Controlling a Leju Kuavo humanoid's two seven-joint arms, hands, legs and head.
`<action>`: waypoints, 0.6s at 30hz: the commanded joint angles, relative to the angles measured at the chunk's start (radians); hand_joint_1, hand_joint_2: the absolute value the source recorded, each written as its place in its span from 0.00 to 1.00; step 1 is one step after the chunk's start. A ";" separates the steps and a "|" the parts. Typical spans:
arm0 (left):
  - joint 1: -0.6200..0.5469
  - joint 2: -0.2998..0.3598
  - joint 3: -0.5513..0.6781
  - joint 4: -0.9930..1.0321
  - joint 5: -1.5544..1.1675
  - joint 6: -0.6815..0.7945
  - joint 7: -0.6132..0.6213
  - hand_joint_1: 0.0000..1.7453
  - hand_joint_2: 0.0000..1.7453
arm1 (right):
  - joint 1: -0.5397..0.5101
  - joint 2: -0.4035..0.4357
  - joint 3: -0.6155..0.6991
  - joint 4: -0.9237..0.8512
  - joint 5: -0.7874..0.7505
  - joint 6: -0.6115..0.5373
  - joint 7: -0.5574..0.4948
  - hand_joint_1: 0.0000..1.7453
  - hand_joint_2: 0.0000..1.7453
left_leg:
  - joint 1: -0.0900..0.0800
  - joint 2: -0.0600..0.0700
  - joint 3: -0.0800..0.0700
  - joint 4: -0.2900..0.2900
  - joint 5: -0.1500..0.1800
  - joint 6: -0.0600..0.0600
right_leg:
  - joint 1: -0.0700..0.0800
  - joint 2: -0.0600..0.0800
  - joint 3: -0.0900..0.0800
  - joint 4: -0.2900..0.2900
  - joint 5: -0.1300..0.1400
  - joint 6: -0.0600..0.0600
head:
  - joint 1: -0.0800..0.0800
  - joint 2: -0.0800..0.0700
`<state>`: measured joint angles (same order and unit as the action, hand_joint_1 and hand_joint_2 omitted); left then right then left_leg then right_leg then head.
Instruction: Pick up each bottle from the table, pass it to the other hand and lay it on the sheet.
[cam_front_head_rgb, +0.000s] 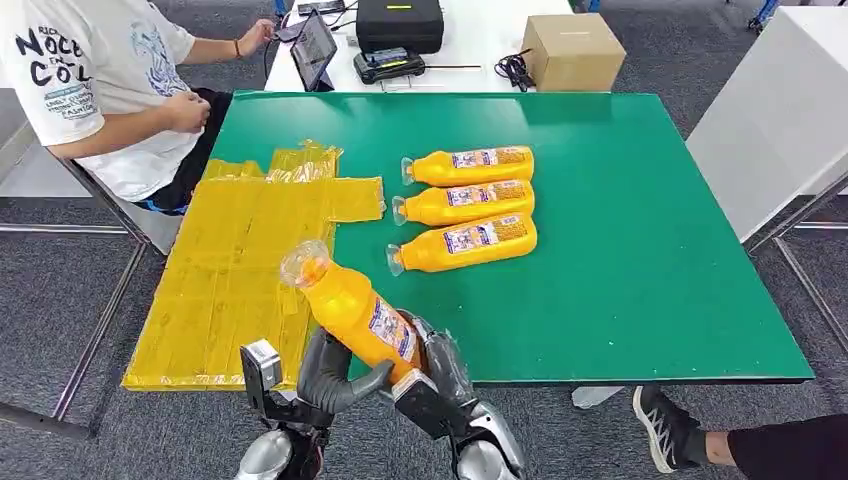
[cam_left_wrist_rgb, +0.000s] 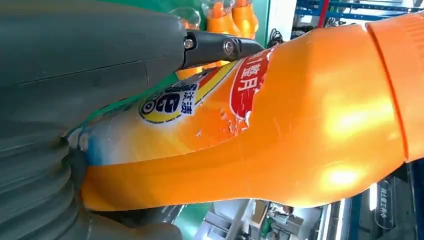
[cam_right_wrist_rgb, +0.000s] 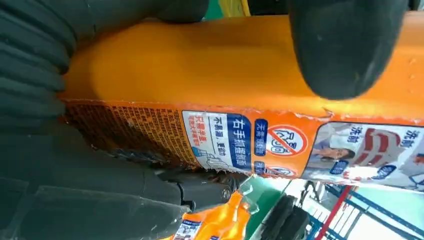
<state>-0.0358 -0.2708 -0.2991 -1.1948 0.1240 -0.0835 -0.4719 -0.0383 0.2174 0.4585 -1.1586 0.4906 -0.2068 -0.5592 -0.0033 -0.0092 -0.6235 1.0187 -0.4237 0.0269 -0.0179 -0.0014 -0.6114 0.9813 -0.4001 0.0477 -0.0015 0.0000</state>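
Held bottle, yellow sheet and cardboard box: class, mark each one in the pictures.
held bottle (cam_front_head_rgb: 352, 308), head view, on its orange body above the label.
yellow sheet (cam_front_head_rgb: 240, 260), head view, on its flat middle.
cardboard box (cam_front_head_rgb: 574, 50), head view, on its top face.

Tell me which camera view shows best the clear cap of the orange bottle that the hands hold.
The head view: the clear cap shows whole at the raised end of the held bottle, above the yellow sheet. The left wrist view shows the bottle's body and orange neck; the right wrist view shows its label.

left hand (cam_front_head_rgb: 335, 375) and right hand (cam_front_head_rgb: 435, 365) raised together, both gripping
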 joint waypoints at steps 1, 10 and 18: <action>-0.029 0.008 0.000 0.072 0.013 -0.021 0.030 0.00 1.00 | -0.056 0.001 0.065 0.128 -0.010 0.025 0.004 1.00 1.00 | 0.001 0.002 0.004 -0.001 -0.001 -0.002 | 0.001 0.001 0.004 -0.001 -0.001 -0.002 | 0.000 0.000; -0.040 -0.001 0.016 0.094 0.111 -0.108 0.069 0.00 1.00 | -0.087 0.006 0.160 0.272 0.038 0.034 0.015 1.00 1.00 | 0.002 0.001 0.005 -0.001 -0.001 -0.002 | 0.002 0.001 0.005 -0.002 -0.001 -0.002 | 0.000 0.000; -0.062 0.007 0.018 0.144 0.174 -0.153 0.082 0.00 1.00 | -0.106 0.011 0.191 0.301 0.057 0.061 0.003 1.00 1.00 | 0.002 0.001 0.004 -0.001 -0.001 -0.001 | 0.002 0.000 0.004 -0.001 -0.001 -0.002 | 0.000 0.000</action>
<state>-0.0341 -0.2682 -0.2526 -1.1467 0.2959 -0.2208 -0.3865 -0.1043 0.2285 0.5512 -0.9938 0.5192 -0.1823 -0.5558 -0.0028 -0.0086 -0.6233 1.0187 -0.4236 0.0268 -0.0176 -0.0011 -0.6118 0.9813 -0.4001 0.0477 -0.0015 0.0000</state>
